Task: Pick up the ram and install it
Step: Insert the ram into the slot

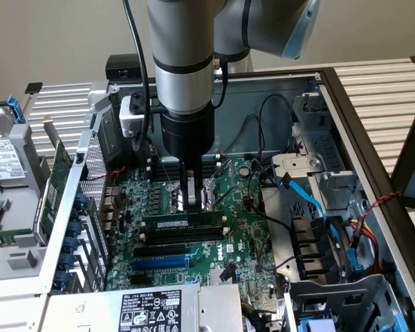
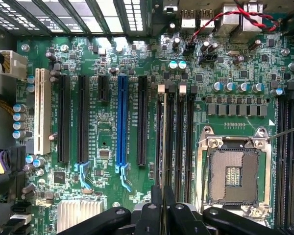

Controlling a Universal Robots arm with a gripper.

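Note:
The ram (image 1: 167, 223), a thin green stick with a white label, stands on edge along the black memory slots (image 1: 180, 240) of the motherboard (image 1: 242, 242). My gripper (image 1: 191, 207) comes straight down from above and is shut on the ram near its middle. In the wrist view the ram (image 2: 163, 142) shows edge-on as a thin line running over the memory slots (image 2: 181, 142), with my gripper (image 2: 162, 208) clamped on its upper edge. I cannot tell whether the stick sits down in a slot or hovers just above it.
A long blue slot (image 2: 121, 120) and black expansion slots lie beside the memory bank, and an open CPU socket (image 2: 233, 174) on the other side. Blue and black cables (image 1: 311, 200) and a drive cage crowd the exterior view's right. A green expansion card (image 1: 55, 187) stands outside the case wall.

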